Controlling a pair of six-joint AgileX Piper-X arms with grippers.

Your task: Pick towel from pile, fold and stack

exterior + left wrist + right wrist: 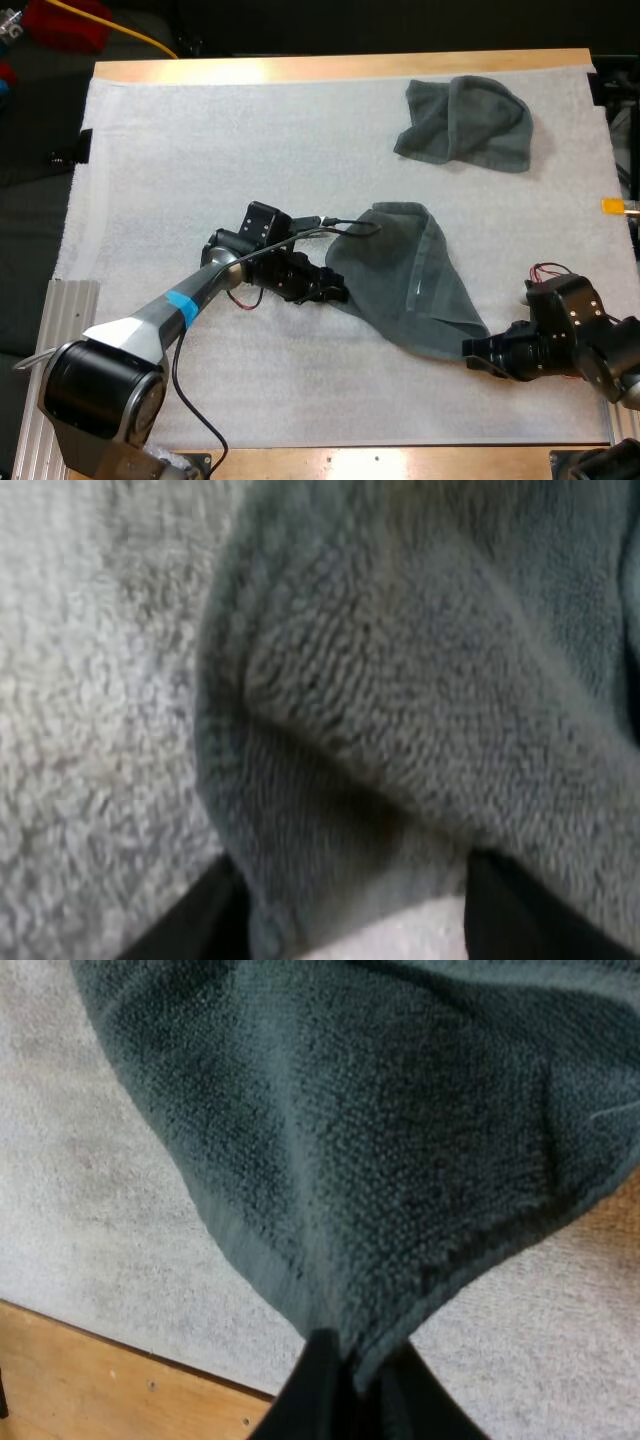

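Towel point(405, 270), left hand point(338, 293) open, right hand point(478, 352) gripping

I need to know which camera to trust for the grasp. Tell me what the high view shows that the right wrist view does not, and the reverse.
High view adds: a crumpled towel at the far right, and the left gripper at the spread towel's left edge. Right wrist view adds: the right gripper pinched shut on that towel's corner, close up. Both: the spread towel, the white mat, the wooden table.
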